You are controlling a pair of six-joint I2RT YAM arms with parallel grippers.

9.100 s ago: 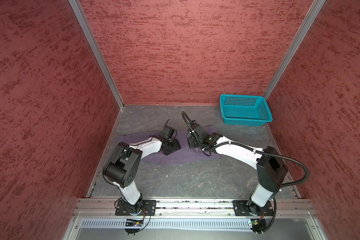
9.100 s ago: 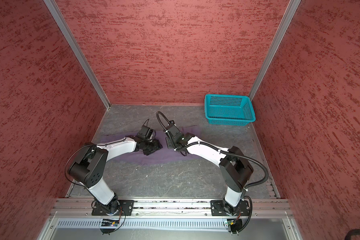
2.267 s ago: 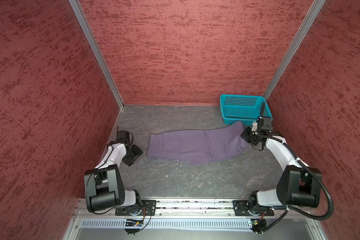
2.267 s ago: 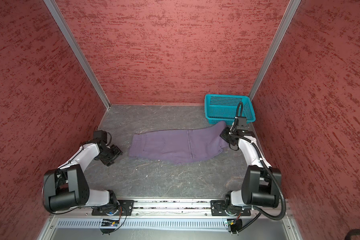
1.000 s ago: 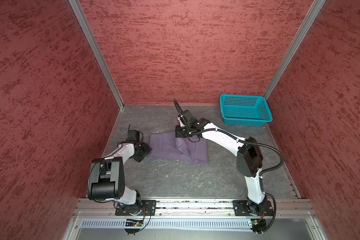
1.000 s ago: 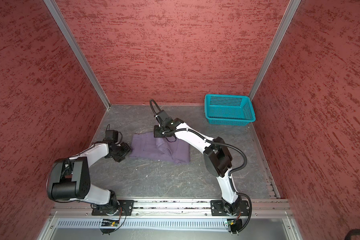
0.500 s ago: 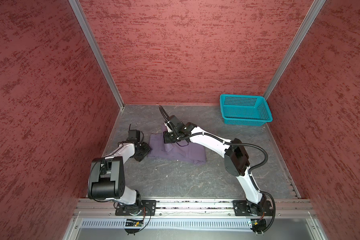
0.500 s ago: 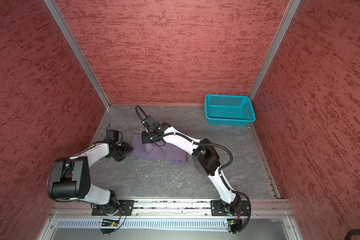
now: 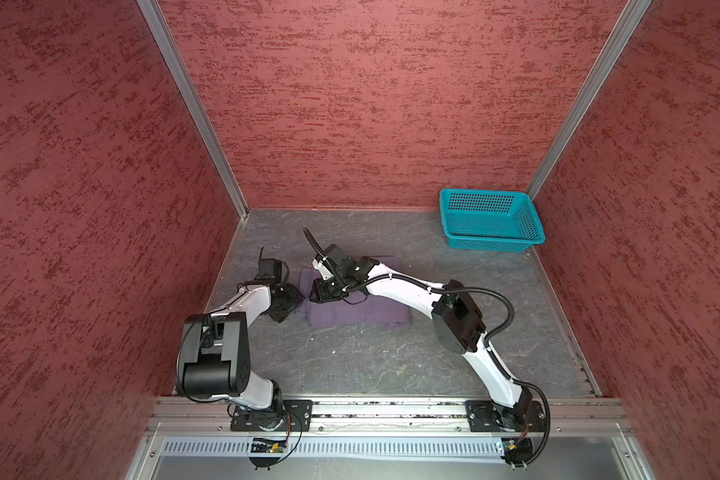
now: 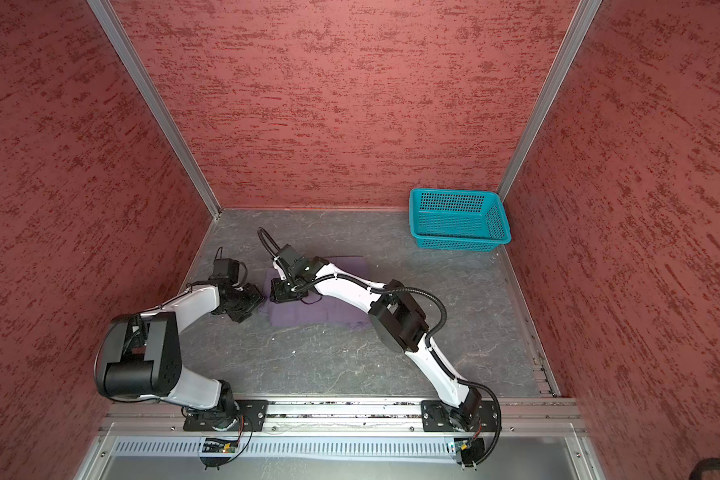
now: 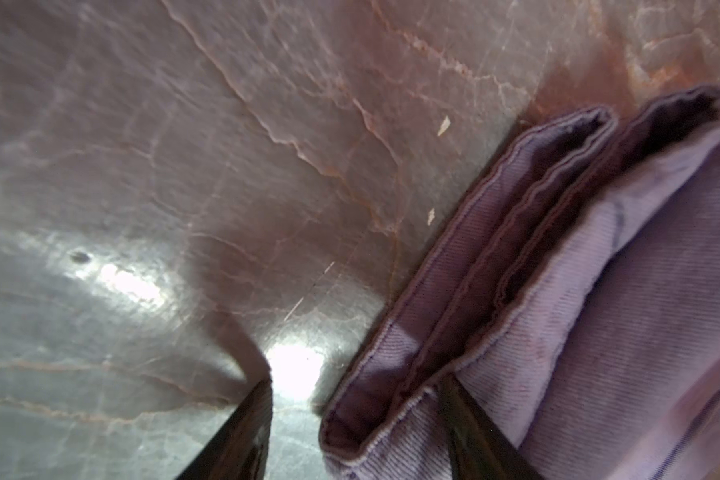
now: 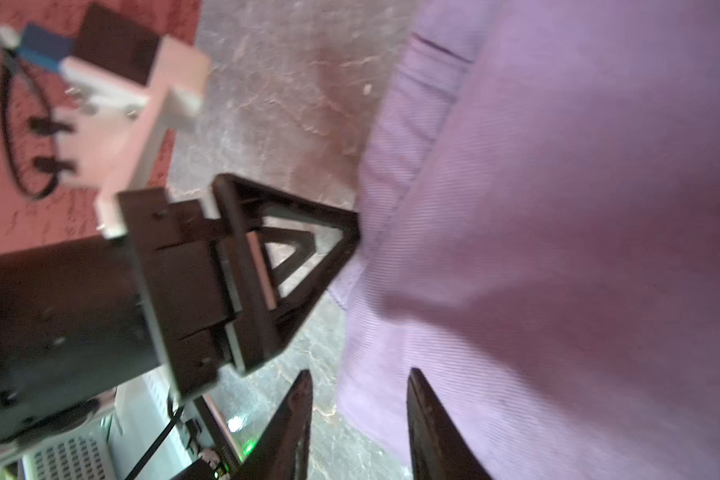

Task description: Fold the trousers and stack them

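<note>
Pulling back carelessly could undo the fold: the purple trousers lie doubled on the tabletop left of centre, the parted right fingers hang over their end and the open left fingers straddle the layered edge, so either may snag cloth

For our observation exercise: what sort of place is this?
Probably a robot test cell: two robot arms bolted to a rail, red panel walls on three sides, folded trousers on the table.
</note>
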